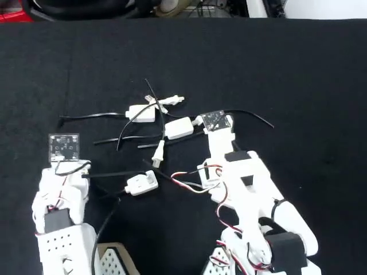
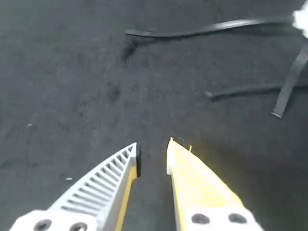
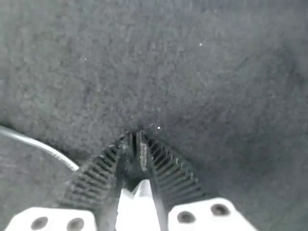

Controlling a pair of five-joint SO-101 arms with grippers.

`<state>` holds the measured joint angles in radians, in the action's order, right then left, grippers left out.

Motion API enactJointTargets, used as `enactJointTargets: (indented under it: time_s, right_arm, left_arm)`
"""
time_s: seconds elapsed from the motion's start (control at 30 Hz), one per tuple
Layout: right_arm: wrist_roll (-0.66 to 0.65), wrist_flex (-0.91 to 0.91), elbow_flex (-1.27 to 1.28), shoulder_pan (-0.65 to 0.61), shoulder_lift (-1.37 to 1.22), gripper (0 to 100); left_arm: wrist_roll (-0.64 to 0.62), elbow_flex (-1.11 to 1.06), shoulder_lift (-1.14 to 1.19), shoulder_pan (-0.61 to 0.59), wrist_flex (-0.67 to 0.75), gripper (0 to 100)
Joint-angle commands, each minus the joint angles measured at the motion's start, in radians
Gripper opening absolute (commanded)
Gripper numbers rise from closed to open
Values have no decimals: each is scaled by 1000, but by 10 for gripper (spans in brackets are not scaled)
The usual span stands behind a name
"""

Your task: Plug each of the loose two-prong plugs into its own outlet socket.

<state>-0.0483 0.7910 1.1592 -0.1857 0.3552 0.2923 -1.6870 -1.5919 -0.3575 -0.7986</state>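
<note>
While your right end effector [image 3: 135, 138] is pinching what looks like a white two-prong plug [image 3: 135, 199], you are setting up an insertion.
The white rectangular outlet socket [image 1: 179, 127] is lying just beside it on the black counter [image 1: 298, 69]; your left end effector [image 2: 153, 159] is hovering narrowly parted, empty. Next, you are needing the prongs squared to its slots.

A fixed camera looked steeply down over the whole black table [image 1: 298, 69]. Each wrist camera looked forward from close above that surface. The left one shared loose black cords [image 2: 207, 29] with the overhead view.
</note>
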Motion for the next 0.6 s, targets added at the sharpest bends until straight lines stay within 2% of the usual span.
enactJointTargets:
  time_s: [0.0,0.23,0.57]
  right_arm:
    - [8,49,65,11,-16,31]
    - [8,49,65,11,-16,31]
    - [8,49,65,11,-16,31]
  left_arm:
    - [-11,-21,-98,56,-118,112]
    - [-11,-15,-229,130,-284,112]
    - [-11,-15,-230,128,-272,112]
